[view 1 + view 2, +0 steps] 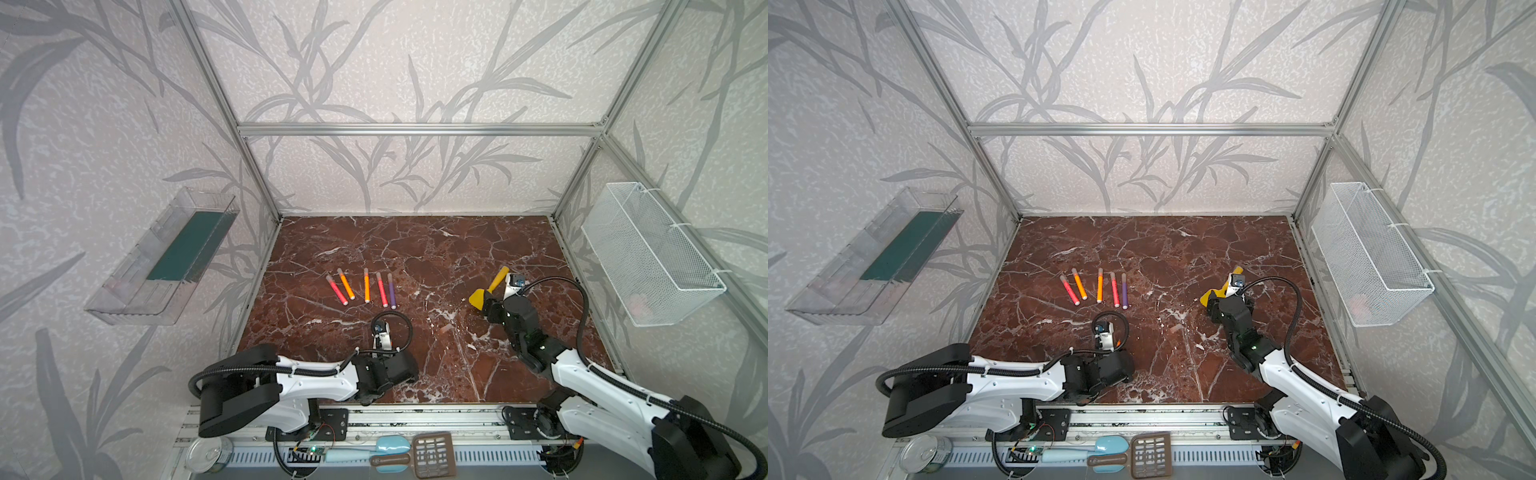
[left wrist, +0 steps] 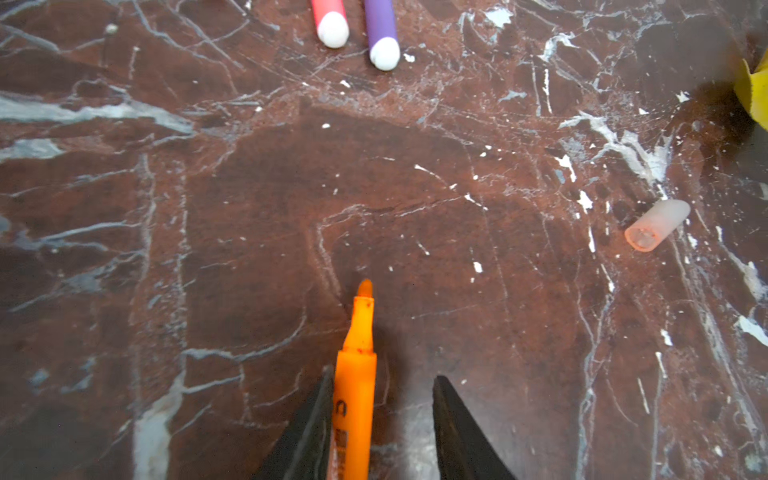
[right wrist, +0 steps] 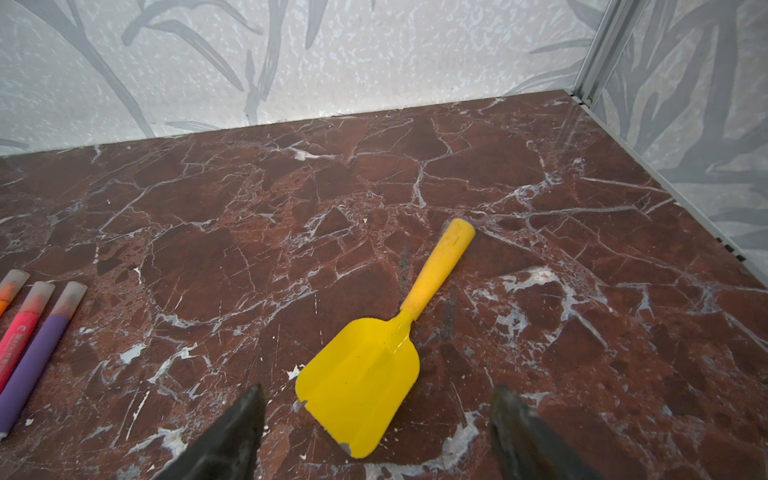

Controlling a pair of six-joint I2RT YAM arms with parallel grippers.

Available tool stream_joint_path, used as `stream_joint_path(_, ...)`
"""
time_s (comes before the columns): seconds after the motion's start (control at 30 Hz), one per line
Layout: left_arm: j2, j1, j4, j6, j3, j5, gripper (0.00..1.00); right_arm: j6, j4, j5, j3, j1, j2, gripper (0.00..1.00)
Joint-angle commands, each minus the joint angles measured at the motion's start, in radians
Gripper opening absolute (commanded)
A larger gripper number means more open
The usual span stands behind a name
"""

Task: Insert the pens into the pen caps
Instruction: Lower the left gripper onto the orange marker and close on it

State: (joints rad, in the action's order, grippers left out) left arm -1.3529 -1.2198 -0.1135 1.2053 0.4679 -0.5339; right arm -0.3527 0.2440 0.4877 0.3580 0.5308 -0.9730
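A red-brown marbled desk [image 1: 457, 257] sits inside a wallpapered enclosure, with two robot arms reaching in from its near edge. The left end effector [image 2: 382, 374] is released, its jaws partly apart. An uncapped orange marker pen [image 2: 355, 395] sits between its black fingers [image 2: 307, 436], touching one and clear of the other, with its bare tip pointing away from the wrist. One short translucent pale pen cap [image 2: 656, 224] lies loose on the desk between the two arms, well apart from that pen. Farther back on the left, five capped marker pens [image 1: 365, 289] lie in a row: red-pink, orange, orange, red-pink, purple. The right end effector [image 3: 378, 390] is released, jaws wide and grasping nothing. It is poised over the blade of a yellow plastic spatula [image 3: 436, 274], which lies flat on the desk.
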Motion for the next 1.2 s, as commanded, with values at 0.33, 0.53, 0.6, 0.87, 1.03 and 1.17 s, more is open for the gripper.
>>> stream_joint_path(0.33,0.033,-0.005,-0.266,-0.071,0.138,-0.049,0.41,0.005,0.029,-0.009,-0.008,-0.003,0.01,0.83)
stream_joint_path(0.53,0.016,-0.012,-0.431,-0.081,0.21,0.048,0.37,0.001,0.027,0.002,-0.011,-0.003,0.019,0.83)
stream_joint_path(0.6,0.029,-0.012,-0.426,-0.088,0.199,0.068,0.37,0.0,0.028,0.006,-0.011,-0.003,0.019,0.83)
stream_joint_path(0.87,-0.094,-0.014,-0.371,-0.11,0.217,0.104,0.38,0.002,0.035,-0.003,-0.001,-0.003,-0.006,0.83)
stream_joint_path(1.03,-0.226,-0.021,-0.375,-0.099,0.252,0.126,0.35,0.003,0.03,-0.003,0.004,-0.002,-0.013,0.83)
stream_joint_path(1.17,-0.294,-0.027,-0.412,-0.099,0.295,0.121,0.32,0.002,0.031,-0.001,0.001,-0.003,-0.008,0.83)
